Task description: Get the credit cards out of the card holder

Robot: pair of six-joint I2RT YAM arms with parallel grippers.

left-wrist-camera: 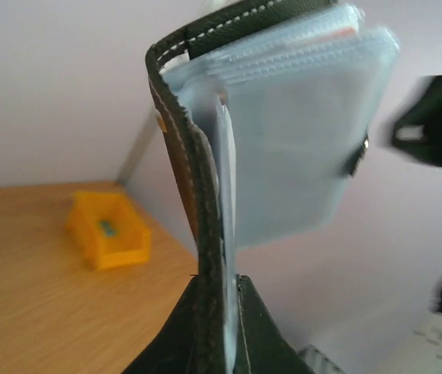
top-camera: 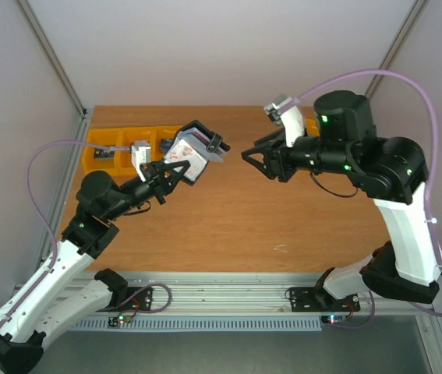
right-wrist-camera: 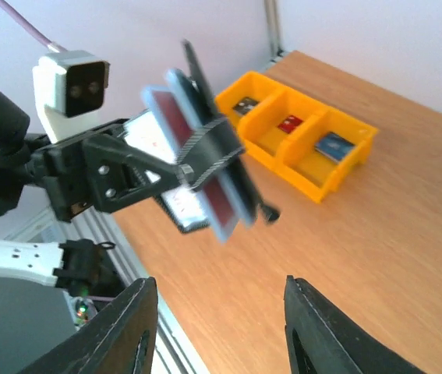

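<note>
My left gripper [top-camera: 175,167] is shut on the card holder [top-camera: 192,154] and holds it up above the table, spread open. In the left wrist view the holder's black stitched cover [left-wrist-camera: 197,195] and grey-blue plastic sleeves [left-wrist-camera: 298,140] rise from between my fingers. In the right wrist view the holder [right-wrist-camera: 205,171] shows a whitish card with reddish marks [right-wrist-camera: 175,201] and a dark red card [right-wrist-camera: 205,187] in its sleeves. My right gripper [top-camera: 250,158] is open and empty, a short way to the right of the holder and facing it.
A row of yellow bins [top-camera: 119,149] with small items stands at the table's back left, also in the right wrist view [right-wrist-camera: 298,132]. One yellow bin [left-wrist-camera: 107,230] shows in the left wrist view. Grey walls enclose the table.
</note>
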